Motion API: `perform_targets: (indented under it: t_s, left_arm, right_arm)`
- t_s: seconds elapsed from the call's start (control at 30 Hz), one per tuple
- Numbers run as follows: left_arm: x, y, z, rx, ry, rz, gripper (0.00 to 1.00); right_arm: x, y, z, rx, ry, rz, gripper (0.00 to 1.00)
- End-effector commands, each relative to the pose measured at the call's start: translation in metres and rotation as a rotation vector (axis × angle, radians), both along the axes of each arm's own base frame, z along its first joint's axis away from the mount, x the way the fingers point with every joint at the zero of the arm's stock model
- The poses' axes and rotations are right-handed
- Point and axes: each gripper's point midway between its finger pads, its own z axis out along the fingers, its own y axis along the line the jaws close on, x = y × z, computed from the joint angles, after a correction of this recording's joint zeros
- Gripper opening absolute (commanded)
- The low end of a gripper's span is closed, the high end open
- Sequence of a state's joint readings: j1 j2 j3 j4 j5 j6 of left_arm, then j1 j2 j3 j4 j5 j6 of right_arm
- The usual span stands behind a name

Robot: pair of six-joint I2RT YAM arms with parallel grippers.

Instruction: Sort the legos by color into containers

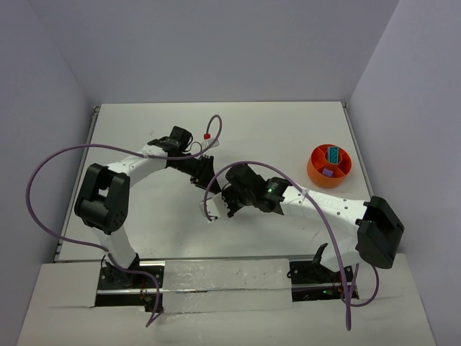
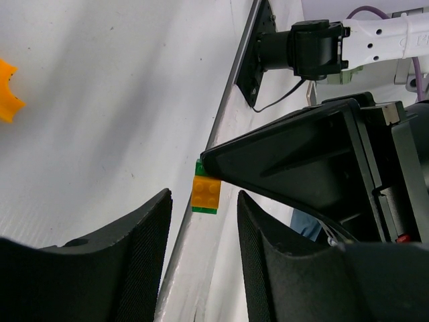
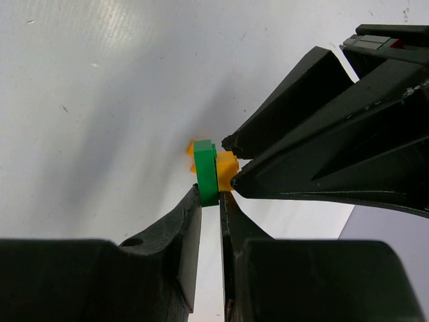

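Note:
Above the middle of the table my right gripper [image 3: 210, 198] is shut on a thin green lego [image 3: 206, 173] with an orange lego [image 3: 228, 168] stuck to its side. My left gripper [image 2: 203, 221] is open; its fingertips [image 3: 231, 143] flank the orange lego without visibly touching it. In the left wrist view the orange-and-green pair [image 2: 205, 194] hangs just ahead of the gap between the fingers. From above, the two grippers meet tip to tip, the left gripper [image 1: 203, 171] and the right gripper [image 1: 222, 190]. The orange bowl [image 1: 318, 177] at the right holds a teal lego [image 1: 334, 153] and a purple one [image 1: 328, 172].
Another orange piece [image 2: 7, 90] shows at the left edge of the left wrist view, on the table. Purple cables [image 1: 209, 205] loop from both arms, one hanging near the grippers. The table's raised edge [image 1: 354, 137] runs just to the right of the bowl.

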State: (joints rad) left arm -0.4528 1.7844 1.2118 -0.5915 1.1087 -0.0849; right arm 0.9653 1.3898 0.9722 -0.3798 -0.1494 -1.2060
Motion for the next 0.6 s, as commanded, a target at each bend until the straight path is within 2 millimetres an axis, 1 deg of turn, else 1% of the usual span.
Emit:
perform_targets:
  t_s: [0.0, 0.1, 0.2, 0.3, 0.4, 0.43, 0.57]
  left_arm:
    - [0.0045, -0.0066, 0.0056, -0.017, -0.035, -0.014, 0.50]
    - [0.0046, -0.0069, 0.0046, -0.014, -0.031, -0.014, 0.47]
    - [0.0040, -0.0072, 0.0053, -0.017, -0.032, -0.018, 0.43]
    - [0.0033, -0.0072, 0.0058, -0.021, -0.031, -0.021, 0.33]
    - [0.0024, -0.0077, 0.0058, -0.025, -0.028, -0.024, 0.28]
    - [0.0022, -0.0077, 0.0059, -0.025, -0.028, -0.025, 0.28]
    - [0.0012, -0.0085, 0.0066, -0.027, -0.029, -0.031, 0.35]
  right_arm:
    - [0.0048, 0.0126, 0.0294, 0.079, -0.053, 0.002, 0.00]
    - [0.0045, 0.0135, 0.0303, 0.081, -0.052, 0.003, 0.00]
    - [0.0044, 0.0127, 0.0292, 0.078, -0.055, 0.005, 0.00]
    - [0.0037, 0.0129, 0.0288, 0.077, -0.054, 0.006, 0.00]
    - [0.0034, 0.0140, 0.0303, 0.082, -0.050, 0.006, 0.00]
    - [0.0035, 0.0146, 0.0308, 0.084, -0.047, 0.005, 0.00]
    - [0.0025, 0.0158, 0.0321, 0.084, -0.039, 0.006, 0.00]
